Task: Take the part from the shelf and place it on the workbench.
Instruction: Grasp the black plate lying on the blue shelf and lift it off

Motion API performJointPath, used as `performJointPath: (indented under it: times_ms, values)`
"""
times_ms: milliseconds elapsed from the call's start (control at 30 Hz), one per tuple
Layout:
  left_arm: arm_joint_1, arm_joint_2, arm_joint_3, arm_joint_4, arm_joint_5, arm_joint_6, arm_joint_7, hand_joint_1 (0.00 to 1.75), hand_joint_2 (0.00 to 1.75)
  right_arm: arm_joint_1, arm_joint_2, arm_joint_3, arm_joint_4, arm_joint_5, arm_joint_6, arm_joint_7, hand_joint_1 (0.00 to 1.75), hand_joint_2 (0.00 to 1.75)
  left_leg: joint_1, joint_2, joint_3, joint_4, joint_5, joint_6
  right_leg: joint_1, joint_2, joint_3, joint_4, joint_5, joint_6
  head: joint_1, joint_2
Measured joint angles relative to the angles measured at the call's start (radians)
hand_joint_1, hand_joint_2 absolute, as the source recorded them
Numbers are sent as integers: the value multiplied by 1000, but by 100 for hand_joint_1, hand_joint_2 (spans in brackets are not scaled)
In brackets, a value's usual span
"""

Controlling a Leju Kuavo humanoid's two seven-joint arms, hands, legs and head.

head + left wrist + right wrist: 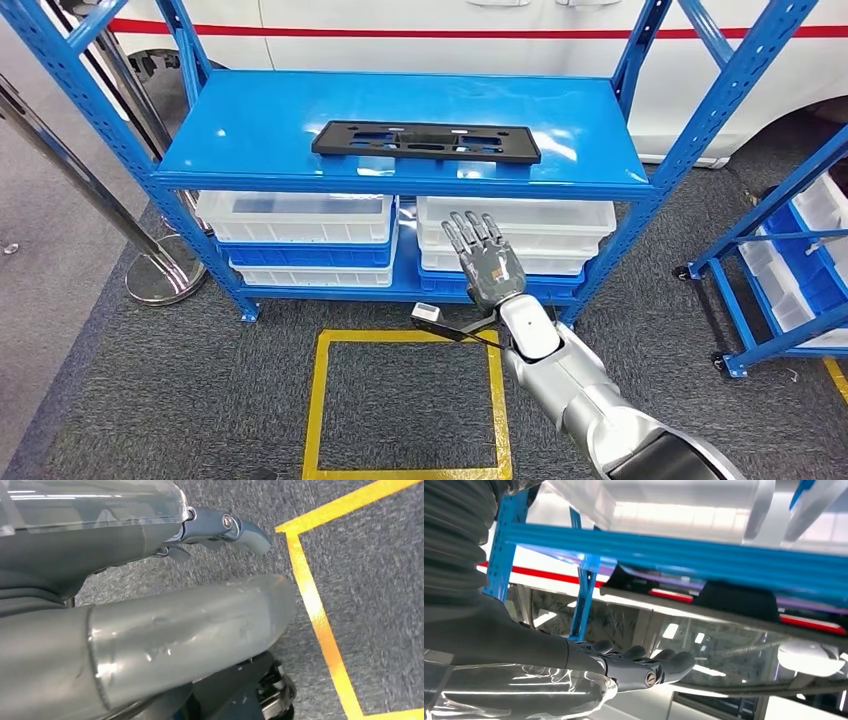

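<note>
The flat black plastic part (426,141), a long rectangular plate with several slots cut through it, lies on the top board of the blue steel shelf (250,140), about mid-width and turned a little so its right end sits nearer than its left. It lies flat with bare board on every side, so a hand could come at its near long edge from the front without fouling the uprights. Its thin, low profile suggests it will be awkward to pinch from above; sliding fingers under an edge looks the likelier way.

The right hand (487,262) is raised in front of the shelf, just above the level of the top board and a little to the right of the part, fingers straight and spread, holding nothing. It appears to be on its way up for the reach, well apart from the part as yet. The left hand (220,530) hangs low over the grey carpet beside the yellow floor tape (315,610); its fingers look loosely extended and carry nothing.

White and blue plastic bins (300,235) fill the lower tier.
</note>
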Motion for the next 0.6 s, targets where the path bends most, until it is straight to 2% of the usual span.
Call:
performJointPath:
  times_ms: [33, 100, 133, 200, 267, 333, 400, 467, 500, 533, 600]
  values:
    - [0, 0, 0, 0, 0, 0, 0, 0, 0, 3, 0, -2, 0, 0, 0, 0, 0, 175, 0, 0, 0, 3, -2, -1, -2, 0, 10, -23, 23, 0, 0, 0]
    - [0, 0, 0, 0, 0, 0, 0, 0, 0, 3, 0, -5, 0, 0, -1, -1, 0, 175, 1, -1, -1, 12, -8, -7, -5, -2, 70, -145, 86, -1, 0, 0]
    - [0, 0, 0, 0, -1, -1, 0, 0, 0, 3, 0, -7, 0, -1, -1, -1, 0, 175, 0, -2, -2, 18, -12, -12, -4, -3, 97, -201, 106, -4, 0, 0]
    - [-1, 0, 0, 0, -2, -1, -1, 0, 0, 3, 1, -10, -1, -4, -4, -2, 0, 175, -3, -3, -6, 24, -16, -22, -1, -1, 118, -251, 114, -11, 0, 0]
    - [0, 1, 0, 0, -5, 0, -1, 0, 0, 5, 2, -13, -2, -9, -7, -2, 0, 175, -4, -3, -6, 22, -17, -31, 1, 1, 118, -255, 117, -23, 0, 0]
    - [0, 3, 0, 0, -7, -1, -1, 0, 0, 6, 3, -17, -6, -16, -12, -5, 0, 87, -1, -2, -17, 48, -38, -41, -1, 1, 121, -260, 119, -35, 0, 0]
    - [1, 4, 0, 1, -8, -2, -1, 0, 0, 8, 3, -19, -11, -22, -18, -10, 0, 0, 1, -1, -62, 148, -93, -48, -2, 0, 124, -263, 120, -44, 0, 0]
    - [3, 4, 0, 2, -10, -3, -1, 0, 0, 16, 3, -22, -13, -30, -21, -12, 0, 0, 2, -1, -119, 266, -139, -52, 2, -1, 124, -262, 119, -48, 0, 0]
    - [5, 4, 0, 2, -12, -3, -1, 0, 0, 22, 3, -25, -14, -35, -22, -13, 0, 0, 2, -1, -132, 288, -137, -51, 4, -1, 125, -262, 118, -49, 0, 0]
    - [6, 4, 0, 3, -14, -3, -1, 0, 0, 27, 3, -28, -16, -40, -22, -13, 0, 0, 2, -1, -127, 274, -117, -48, 6, -1, 126, -261, 117, -49, 0, 0]
    - [6, 4, 0, 3, -19, -3, -2, 0, 0, 33, 3, -36, -24, -51, -22, -15, 0, 0, -1, -1, -73, 155, -48, -35, 8, 1, 130, -261, 115, -50, 0, 0]
